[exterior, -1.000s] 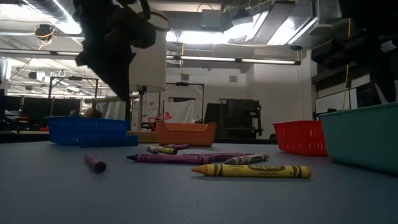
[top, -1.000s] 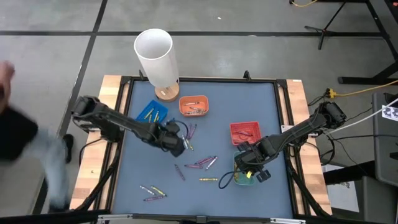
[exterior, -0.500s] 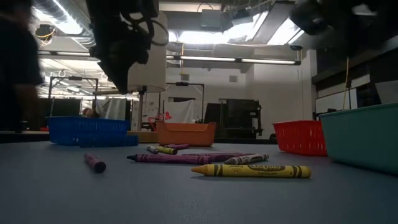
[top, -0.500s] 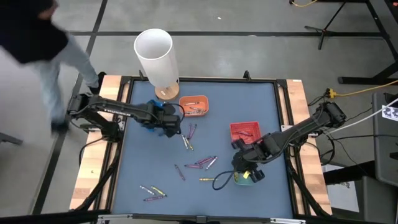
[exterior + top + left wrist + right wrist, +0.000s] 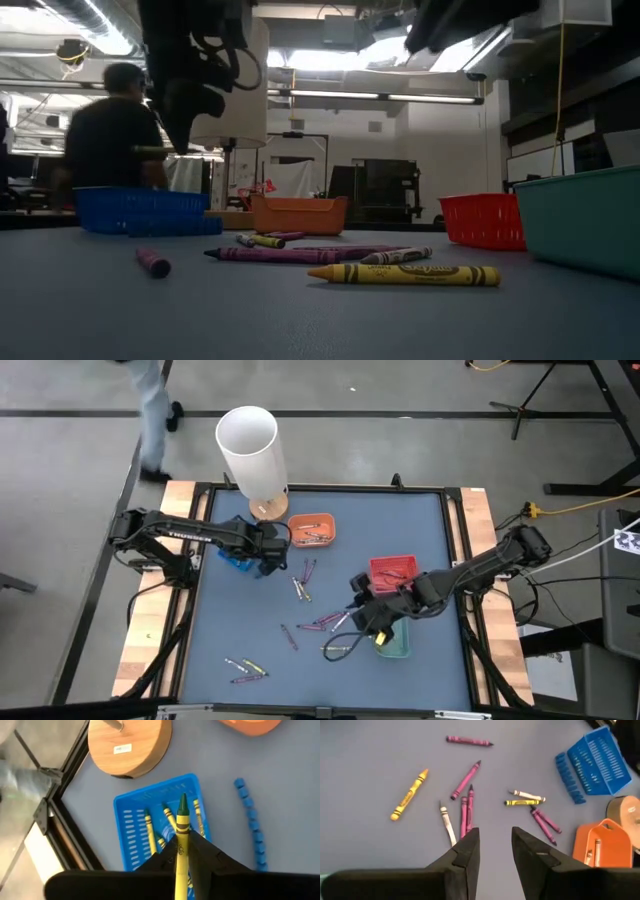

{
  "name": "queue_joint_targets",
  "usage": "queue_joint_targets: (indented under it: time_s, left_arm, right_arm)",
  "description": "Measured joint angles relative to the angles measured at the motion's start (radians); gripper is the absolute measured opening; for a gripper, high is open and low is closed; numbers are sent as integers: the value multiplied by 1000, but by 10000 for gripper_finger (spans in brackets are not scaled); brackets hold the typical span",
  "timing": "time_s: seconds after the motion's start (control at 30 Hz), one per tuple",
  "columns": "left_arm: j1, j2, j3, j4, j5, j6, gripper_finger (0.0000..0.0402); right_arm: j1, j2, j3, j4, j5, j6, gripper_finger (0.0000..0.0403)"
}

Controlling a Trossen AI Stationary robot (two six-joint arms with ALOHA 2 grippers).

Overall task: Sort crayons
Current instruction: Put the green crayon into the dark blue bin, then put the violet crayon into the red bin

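Sorting's maybe half done: the left gripper (image 5: 182, 852) hangs over the blue tray (image 5: 131, 815), pinching a yellow crayon (image 5: 182, 827) with yellows already inside. The right gripper (image 5: 495, 845) hovers, fingers apart and empty, above loose crayons (image 5: 465, 782) on the mat.

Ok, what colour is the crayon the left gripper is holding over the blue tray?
Yellow crayon; it shows best in the left wrist view.

Even, shadowless light covers the surface (image 5: 400, 520) in the high view. In the low view, ceiling lights (image 5: 340, 58) glare at twelve o'clock, leaving the arm at eleven o'clock a dark silhouette; the person (image 5: 105, 130) at nine o'clock is motion-blurred. Wrist views are soft along their near edge.
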Motion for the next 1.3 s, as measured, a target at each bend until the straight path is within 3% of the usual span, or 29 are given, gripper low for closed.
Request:
queue_joint_targets:
  time_s: [0.47, 0.73, 1.3]
  left_arm:
    - [-1, 0, -170, 22, -1, -88, 85]
    - [-1, 0, -199, 55, 0, -92, 88]
    - [-1, 0, -197, 162, 0, -89, 88]
  right_arm:
    - [-135, 104, -1, 67, -84, 1, 111]
    - [-151, 188, -1, 132, -192, 1, 111]
    - [-151, 383, -1, 186, -192, 1, 111]
